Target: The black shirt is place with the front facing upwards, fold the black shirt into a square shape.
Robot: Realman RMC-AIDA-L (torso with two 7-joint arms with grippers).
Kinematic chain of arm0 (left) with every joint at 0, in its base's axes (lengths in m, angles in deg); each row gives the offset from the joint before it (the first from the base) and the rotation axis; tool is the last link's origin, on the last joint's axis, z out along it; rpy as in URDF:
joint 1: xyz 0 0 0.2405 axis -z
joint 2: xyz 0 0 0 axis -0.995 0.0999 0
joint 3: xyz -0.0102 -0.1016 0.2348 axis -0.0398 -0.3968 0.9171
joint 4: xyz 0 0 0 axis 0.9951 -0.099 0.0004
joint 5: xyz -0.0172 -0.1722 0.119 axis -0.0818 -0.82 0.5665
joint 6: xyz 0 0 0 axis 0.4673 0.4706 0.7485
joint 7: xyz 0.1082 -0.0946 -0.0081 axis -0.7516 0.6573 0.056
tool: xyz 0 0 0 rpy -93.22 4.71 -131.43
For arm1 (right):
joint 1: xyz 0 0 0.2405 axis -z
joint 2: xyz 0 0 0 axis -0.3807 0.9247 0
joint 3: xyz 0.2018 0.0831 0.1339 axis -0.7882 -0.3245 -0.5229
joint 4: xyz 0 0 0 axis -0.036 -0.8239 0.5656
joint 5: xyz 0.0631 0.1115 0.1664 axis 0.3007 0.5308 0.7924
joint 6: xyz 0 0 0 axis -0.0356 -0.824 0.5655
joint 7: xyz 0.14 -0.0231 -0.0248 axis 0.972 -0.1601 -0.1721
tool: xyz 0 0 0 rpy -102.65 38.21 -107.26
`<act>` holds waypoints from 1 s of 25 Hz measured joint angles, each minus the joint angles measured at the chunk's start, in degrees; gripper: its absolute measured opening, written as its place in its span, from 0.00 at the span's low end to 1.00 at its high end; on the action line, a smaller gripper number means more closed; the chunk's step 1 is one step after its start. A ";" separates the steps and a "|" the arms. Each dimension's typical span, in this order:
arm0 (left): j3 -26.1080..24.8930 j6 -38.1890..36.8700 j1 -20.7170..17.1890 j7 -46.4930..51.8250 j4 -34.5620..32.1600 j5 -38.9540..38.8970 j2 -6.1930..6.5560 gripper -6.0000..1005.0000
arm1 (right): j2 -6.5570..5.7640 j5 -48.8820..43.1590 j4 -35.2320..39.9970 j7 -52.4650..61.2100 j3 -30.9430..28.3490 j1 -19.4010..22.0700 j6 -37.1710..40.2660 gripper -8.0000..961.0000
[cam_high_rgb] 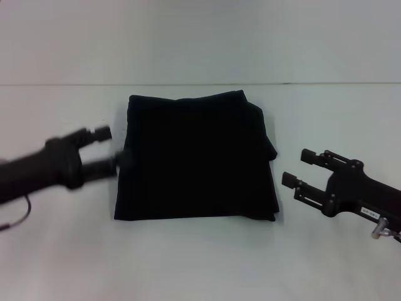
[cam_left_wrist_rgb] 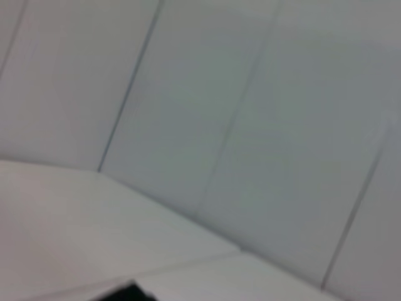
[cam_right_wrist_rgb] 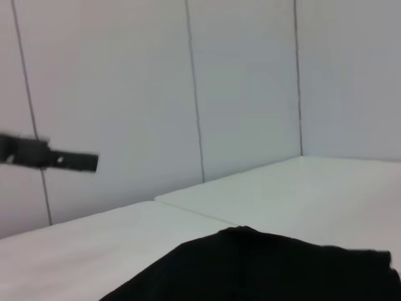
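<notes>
The black shirt (cam_high_rgb: pixel 195 157) lies folded nearly square on the tabletop (cam_high_rgb: pixel 200 263). The left gripper (cam_high_rgb: pixel 111 149) hovers near its edge, jaws parted; the right gripper (cam_high_rgb: pixel 302 170) stands beside it, also parted. A careless touch could drag the fold open.

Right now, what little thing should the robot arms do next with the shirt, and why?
Probably pull both arms back. The black shirt already lies folded in a rough square; the left gripper hovers open near its edge, and the right gripper is open and apart from it.
</notes>
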 joint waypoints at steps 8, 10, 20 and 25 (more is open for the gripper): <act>1.49 0.40 -5.10 -12.05 -0.46 8.32 -2.72 0.91 | 0.09 -0.38 -0.77 -2.86 0.73 0.33 -0.48 0.72; 1.47 1.32 -5.62 -13.01 -0.35 10.16 -3.05 0.90 | 0.10 -0.40 -1.44 -4.75 0.60 1.72 -0.57 0.72; 0.73 2.20 -6.80 -13.68 0.19 11.40 -3.51 0.90 | 0.08 -0.54 -1.98 -6.95 0.72 6.78 -2.19 0.72; 0.71 2.33 -6.35 -13.73 0.18 11.30 -3.47 0.91 | 0.05 -0.54 -2.04 -6.96 0.76 6.92 -2.76 0.72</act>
